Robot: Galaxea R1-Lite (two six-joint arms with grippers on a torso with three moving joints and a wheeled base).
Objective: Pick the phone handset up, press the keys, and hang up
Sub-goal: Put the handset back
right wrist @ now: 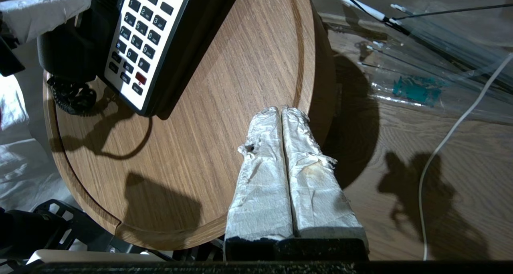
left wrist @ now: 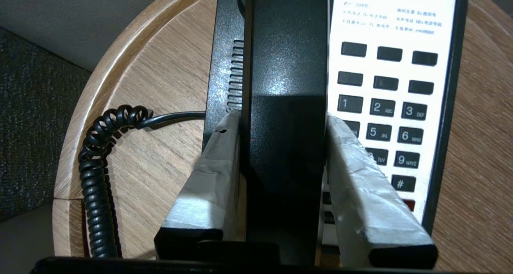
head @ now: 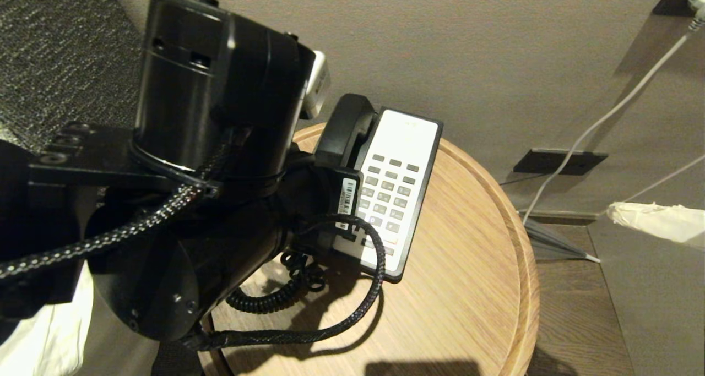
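Handset sits betw the left gripper fingers, one taped finger on its outer side next to the base's vent slots, the other on the keypad side; jaws clamped on it, touching both flanks. It lies along the left edge of the phone base, whether seated in the cradle or just lifted can't tell. Left arm bulk covers most of the handset in head view, only the top end shows. Coiled cord loops on the round wooden table beside the base. Keys w/ grey buttons on white faceplate, partly hidden by the keypad-side finger. Right gripper hovers over the table's edge, well apart from the phone, fingers pressed together, nothing in them. Handset is black, glossy, long.
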